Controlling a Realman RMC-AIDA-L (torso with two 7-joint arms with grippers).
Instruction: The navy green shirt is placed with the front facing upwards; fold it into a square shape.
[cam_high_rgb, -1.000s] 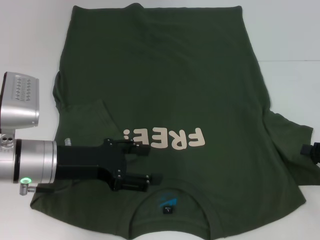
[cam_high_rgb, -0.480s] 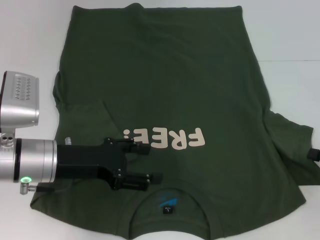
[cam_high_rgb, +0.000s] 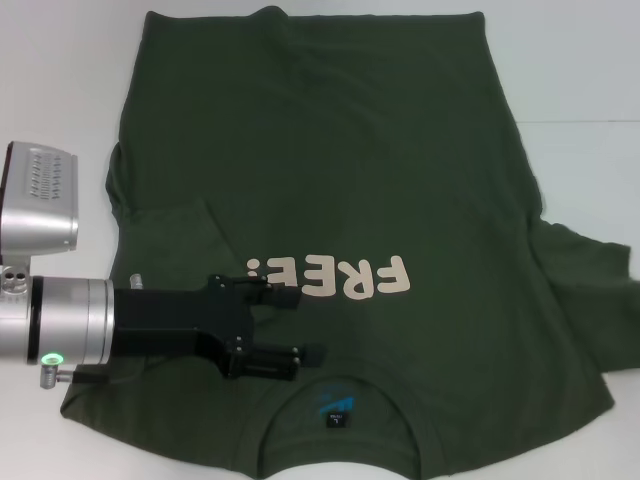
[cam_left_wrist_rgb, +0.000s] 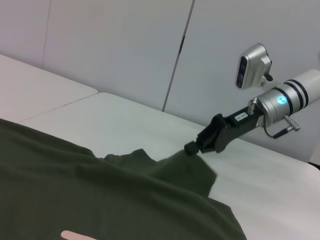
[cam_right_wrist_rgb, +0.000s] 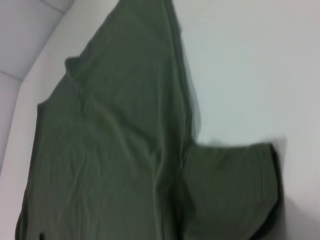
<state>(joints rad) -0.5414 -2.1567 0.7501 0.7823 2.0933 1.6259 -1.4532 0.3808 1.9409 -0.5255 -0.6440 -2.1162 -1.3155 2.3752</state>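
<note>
The navy green shirt (cam_high_rgb: 350, 170) lies spread on the white table (cam_high_rgb: 580, 70), front up, its cream lettering (cam_high_rgb: 335, 277) and neck label (cam_high_rgb: 338, 419) toward me. Its left sleeve (cam_high_rgb: 170, 240) is folded inward onto the body. My left gripper (cam_high_rgb: 295, 325) hovers open over the chest, beside the lettering, with nothing between its fingers. The right sleeve (cam_high_rgb: 590, 270) is held off the table at its tip. My right gripper is outside the head view. The left wrist view shows the right gripper (cam_left_wrist_rgb: 192, 148) at the tip of that sleeve (cam_left_wrist_rgb: 185, 167).
Bare white table surrounds the shirt on the left, right and far sides. A seam in the table (cam_high_rgb: 590, 122) runs off to the right. In the left wrist view a grey wall (cam_left_wrist_rgb: 125, 45) stands behind the table.
My right gripper has drawn back to the right, out of the head view, pulling the right sleeve with it. The left arm has barely moved.
</note>
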